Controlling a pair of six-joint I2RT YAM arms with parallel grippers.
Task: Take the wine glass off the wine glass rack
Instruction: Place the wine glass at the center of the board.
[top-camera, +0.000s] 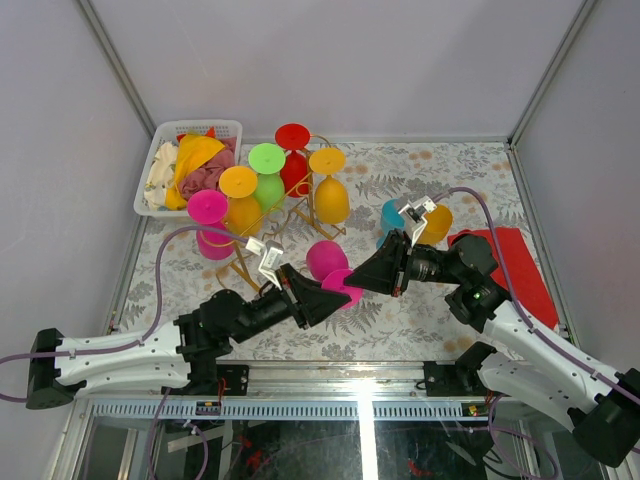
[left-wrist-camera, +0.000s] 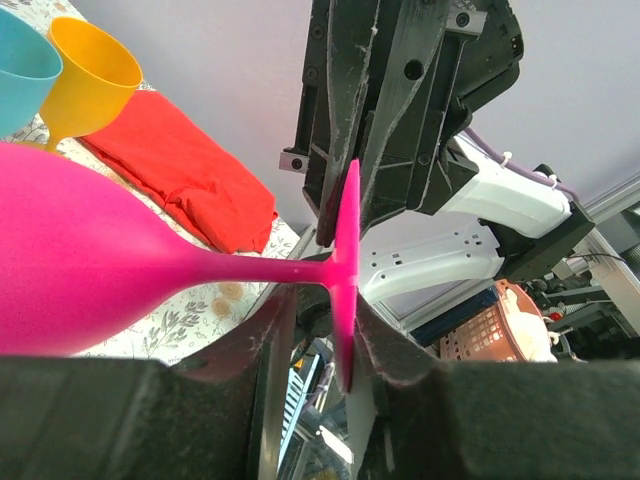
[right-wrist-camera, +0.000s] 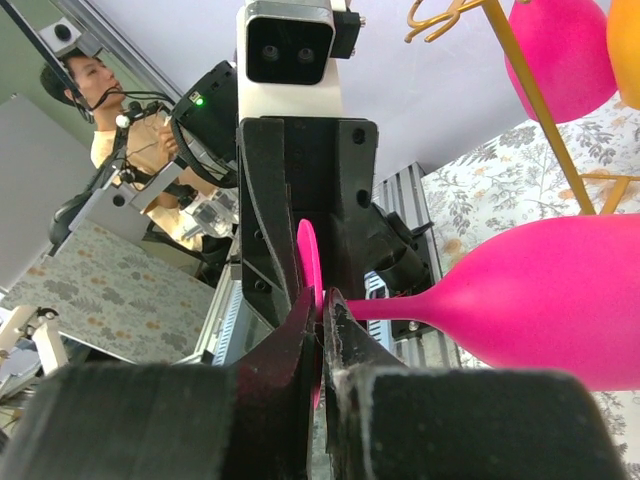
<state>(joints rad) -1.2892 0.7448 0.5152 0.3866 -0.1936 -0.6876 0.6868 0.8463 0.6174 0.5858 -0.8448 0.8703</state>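
A magenta wine glass (top-camera: 326, 258) lies on its side above the table in front of the gold wire wine glass rack (top-camera: 297, 212). It is off the rails. My right gripper (top-camera: 358, 280) is shut on the rim of its round foot, as the right wrist view shows (right-wrist-camera: 322, 300). My left gripper (left-wrist-camera: 325, 320) straddles the same foot from the other side. One pad touches the disc and a gap shows at the other, so its jaws stand partly open. Several coloured glasses hang on the rack.
A white basket (top-camera: 160, 165) of cloths stands at the back left beside the rack. A teal glass (top-camera: 392, 215) and a yellow glass (top-camera: 437, 222) stand upright to the right. A red cloth (top-camera: 520, 265) lies near the right wall.
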